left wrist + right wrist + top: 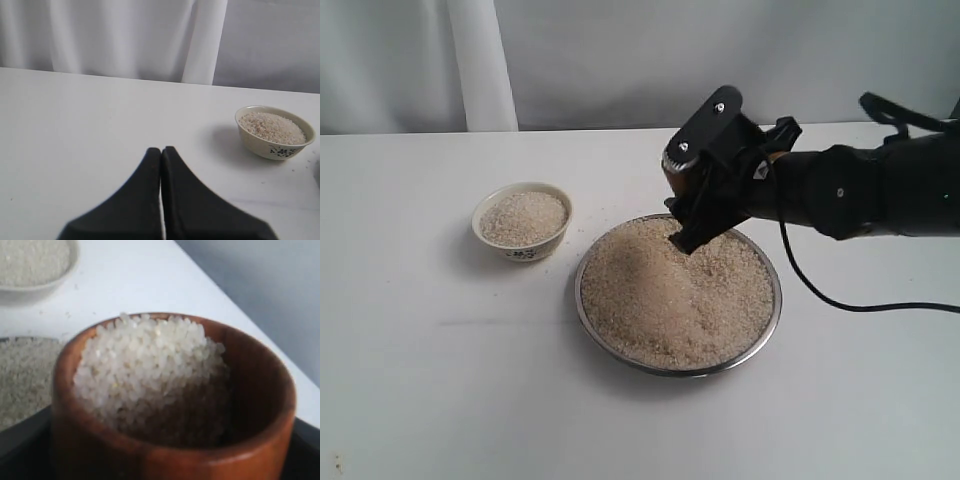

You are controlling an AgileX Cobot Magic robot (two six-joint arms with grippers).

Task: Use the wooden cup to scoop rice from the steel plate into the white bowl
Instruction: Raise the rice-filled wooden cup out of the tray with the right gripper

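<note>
The steel plate point(578, 300) lies at the table's middle, heaped with rice point(670, 300). My right gripper point(705, 205) hangs over the plate's far edge, shut on the wooden cup point(672, 177). In the right wrist view the wooden cup point(165, 460) is upright between the dark fingers point(20, 450) and holds a mound of rice point(145, 370). To the plate's left stands the white bowl point(525, 252), nearly full of rice point(523, 218). My left gripper point(161, 150) is shut on nothing, well above bare table, with the white bowl point(272, 147) ahead of it. It does not show in the exterior view.
A black cable point(840, 300) trails from the right arm across the table to the right of the plate. A white curtain point(480, 60) hangs behind the table's far edge. A few loose grains point(67, 315) lie between bowl and plate.
</note>
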